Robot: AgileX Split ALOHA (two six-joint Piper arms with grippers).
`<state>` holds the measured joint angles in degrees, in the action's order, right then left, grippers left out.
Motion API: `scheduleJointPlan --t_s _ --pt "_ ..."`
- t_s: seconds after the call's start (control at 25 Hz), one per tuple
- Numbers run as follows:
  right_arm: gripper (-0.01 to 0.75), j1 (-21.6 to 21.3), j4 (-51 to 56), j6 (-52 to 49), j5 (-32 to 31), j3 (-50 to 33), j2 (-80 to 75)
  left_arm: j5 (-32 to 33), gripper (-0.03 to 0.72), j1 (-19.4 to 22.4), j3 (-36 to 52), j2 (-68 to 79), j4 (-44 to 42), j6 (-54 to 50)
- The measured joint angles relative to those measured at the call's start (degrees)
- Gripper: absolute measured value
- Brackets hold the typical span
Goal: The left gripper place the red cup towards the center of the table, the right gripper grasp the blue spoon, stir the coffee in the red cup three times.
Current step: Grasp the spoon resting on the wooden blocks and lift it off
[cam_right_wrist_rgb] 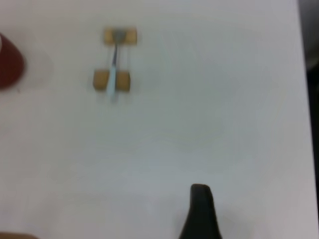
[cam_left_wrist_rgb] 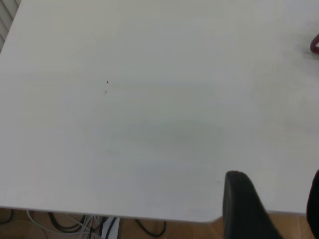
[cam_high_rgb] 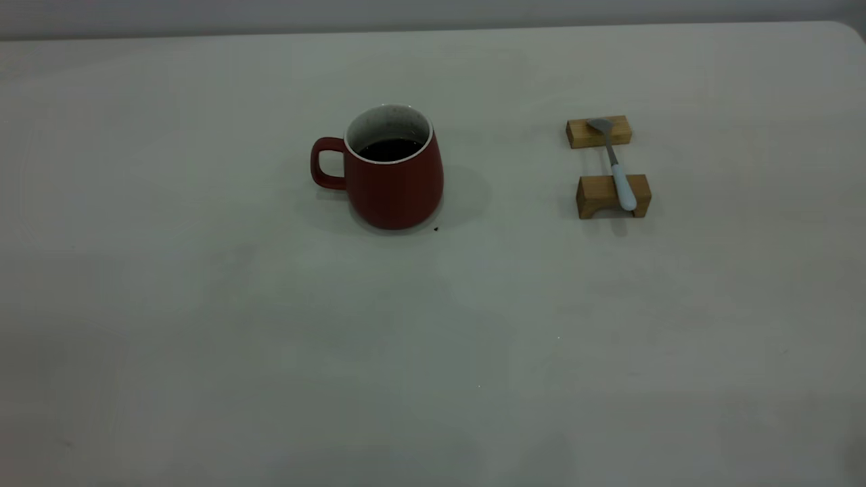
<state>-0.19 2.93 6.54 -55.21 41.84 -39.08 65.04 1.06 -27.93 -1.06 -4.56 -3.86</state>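
- The dark red ceramic mug (cam_high_rgb: 396, 177), the red cup of my task, stands upright near the middle of the plain off-white matte table (cam_high_rgb: 203, 325), a little toward the far side. It is wider at the base and narrows to a white rim, and its loop handle points left.
- Inside, the wall is white and speckled, and the dark, glossy coffee (cam_high_rgb: 389, 149) lies flat well below the rim.
- A tiny dark speck (cam_high_rgb: 436, 229) sits on the table just beside the cup's near right foot.
- To the right of the cup, well apart from it, two small blocks of pale wood stand one behind the other: the far block (cam_high_rgb: 599, 131) and the near block (cam_high_rgb: 613, 196), which has a notch cut under it.
- The small slim blue spoon (cam_high_rgb: 614, 164) bridges them, its grey bowl on the far block, its thin metal neck over the gap, and its pale blue-white handle on the near block.
- My left gripper (cam_left_wrist_rgb: 271, 209) hangs above the table's bare left part near the near edge, touching nothing; its black fingers stand apart.
- My right gripper shows only one black finger (cam_right_wrist_rgb: 200, 211), above bare table well apart from the spoon; its jaws stand open, but I cannot tell how wide.
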Motion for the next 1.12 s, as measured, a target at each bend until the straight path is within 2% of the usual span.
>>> scheduleJointPlan --t_s 0.32,0.44,0.6,0.8,1.12 --pt "0.661 0.0 12.0 13.9 11.4 4.3 -32.1 0.0 0.382 0.0 0.0 0.0 0.0 0.0" --pt "0.661 2.2 14.9 17.8 14.6 5.8 -42.9 0.0 0.382 0.0 0.0 0.0 0.0 0.0" --pt "0.661 8.0 15.8 17.3 19.0 9.1 -55.3 0.0 0.382 0.0 0.0 0.0 0.0 0.0" --pt "0.661 13.8 16.0 13.4 21.4 15.7 -67.8 0.0 0.382 0.0 0.0 0.0 0.0 0.1" --pt "0.661 18.0 15.9 8.3 21.8 25.7 -81.9 0.0 0.382 0.0 0.0 0.0 0.0 0.1"
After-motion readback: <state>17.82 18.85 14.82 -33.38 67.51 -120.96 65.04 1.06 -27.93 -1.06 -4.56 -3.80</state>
